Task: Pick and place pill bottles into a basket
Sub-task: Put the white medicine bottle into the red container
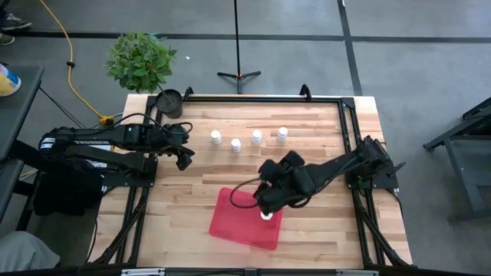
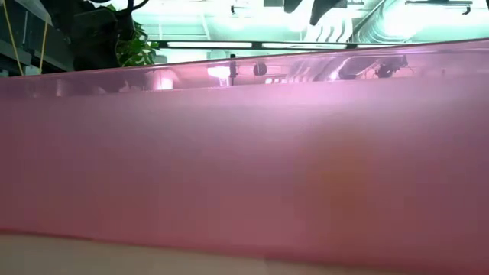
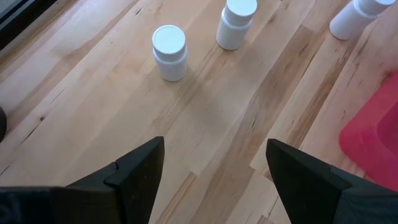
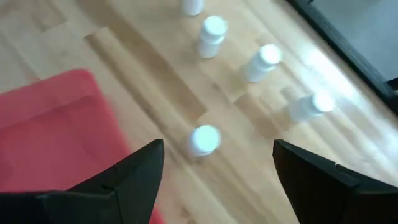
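Over the red basket's (image 1: 245, 221) right edge hangs the right gripper (image 4: 214, 163), jaws wide, holding nothing; one upright pill bottle (image 1: 266, 215) stands just below it, right at the basket's edge. Four more bottles (image 1: 248, 139) stand in a row on the far counter (image 1: 322, 153). Left gripper (image 3: 214, 162), also wide and empty, sits just left of that row, nearer to it.
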{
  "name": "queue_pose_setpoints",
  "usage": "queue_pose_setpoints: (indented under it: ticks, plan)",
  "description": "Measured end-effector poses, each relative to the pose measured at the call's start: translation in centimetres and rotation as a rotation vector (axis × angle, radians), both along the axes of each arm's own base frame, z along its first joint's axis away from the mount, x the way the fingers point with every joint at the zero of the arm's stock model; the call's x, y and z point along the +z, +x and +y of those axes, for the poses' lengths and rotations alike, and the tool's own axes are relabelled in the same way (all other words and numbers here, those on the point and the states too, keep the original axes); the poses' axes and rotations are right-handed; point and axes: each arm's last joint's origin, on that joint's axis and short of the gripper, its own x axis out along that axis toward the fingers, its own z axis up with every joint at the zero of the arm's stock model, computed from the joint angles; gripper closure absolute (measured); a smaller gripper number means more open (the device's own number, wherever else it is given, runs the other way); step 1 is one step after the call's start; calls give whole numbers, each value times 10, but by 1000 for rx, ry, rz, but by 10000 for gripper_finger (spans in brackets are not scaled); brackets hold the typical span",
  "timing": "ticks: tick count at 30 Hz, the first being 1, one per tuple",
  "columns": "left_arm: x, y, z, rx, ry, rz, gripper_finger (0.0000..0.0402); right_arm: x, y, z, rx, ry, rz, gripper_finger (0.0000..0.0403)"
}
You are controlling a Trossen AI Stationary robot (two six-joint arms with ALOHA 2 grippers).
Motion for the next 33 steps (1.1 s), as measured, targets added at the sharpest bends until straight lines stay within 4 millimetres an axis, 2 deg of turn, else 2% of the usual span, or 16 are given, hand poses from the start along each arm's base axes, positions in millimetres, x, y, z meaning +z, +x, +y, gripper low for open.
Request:
queue_pose_setpoints:
  ticks: [5,9,14,18,21,25,29,33]
  plan:
    - [0,-1,0,2,-2,8,85,25,-7,-17,18,-48,18,111]
    - [0,0,0,8,-5,0,85,49,-24,-36,18,-51,-28,111]
    - [0,0,0,14,4,-8,85,75,-64,-65,-39,-47,-101,111]
    - [1,0,0,14,5,-10,85,83,-99,-85,-98,-7,-210,111]
    - [1,1,0,15,7,-19,85,79,-120,-95,-126,37,-319,111]
    - [2,3,1,16,9,-41,85,61,-138,-102,-120,97,-469,111]
    - [3,4,1,15,11,-60,85,34,-141,-105,-64,167,-598,111]
    - [4,5,1,16,13,-72,85,2,-133,-106,48,288,-657,111]
